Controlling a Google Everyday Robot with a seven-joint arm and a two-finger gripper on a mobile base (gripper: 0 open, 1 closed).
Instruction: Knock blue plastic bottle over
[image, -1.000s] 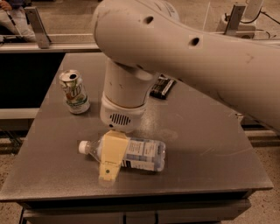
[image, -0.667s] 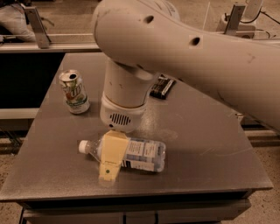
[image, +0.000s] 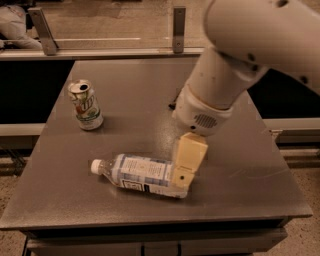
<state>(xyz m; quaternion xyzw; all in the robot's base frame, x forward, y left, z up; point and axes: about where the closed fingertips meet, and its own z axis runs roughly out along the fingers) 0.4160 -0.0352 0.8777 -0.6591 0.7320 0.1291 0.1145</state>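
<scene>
While the blue plastic bottle (image: 142, 175) is lying on its side toward the near edge of the table (image: 240, 190), cap pointing left, the gripper (image: 186, 162) is hanging over its right end, touching the base or sitting just above it; which of the two, I cannot tell. The gripper is spread wide open. Judging by how the bottle is lying, the knocking over is looking done. Trouble is now coming mainly from the round body: any sideways drag from the gripper as it lifts could be setting the bottle rolling toward the near edge and off the table. Pressing down could be squashing the thin plastic. The soda can (image: 86, 105) is standing upright well apart at the far left, so only a wide leftward swing would be endangering it.
</scene>
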